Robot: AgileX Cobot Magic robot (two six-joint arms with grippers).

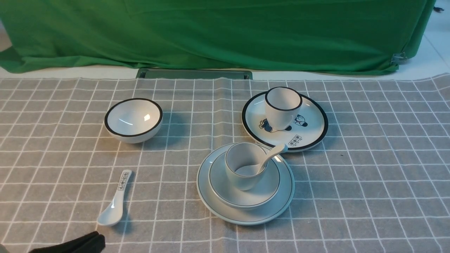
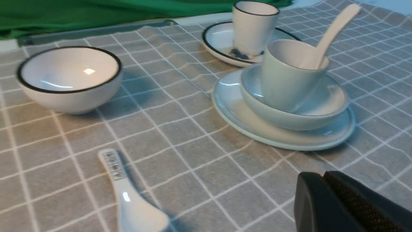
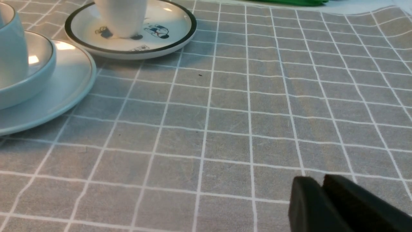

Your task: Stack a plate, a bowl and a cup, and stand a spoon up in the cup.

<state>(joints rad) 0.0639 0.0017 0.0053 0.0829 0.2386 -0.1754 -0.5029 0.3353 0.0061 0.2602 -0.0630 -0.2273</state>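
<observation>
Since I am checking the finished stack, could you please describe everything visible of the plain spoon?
The spoon is a plain white soup spoon, glossy like ceramic, with no print on its handle. Its bowl end sits inside the cup, largely hidden by the cup's wall. The handle leans on the cup's rim and rises at a slant toward the cartoon plate, ending in a rounded tip. Nothing but the cup touches it; no tool is near it.
</observation>
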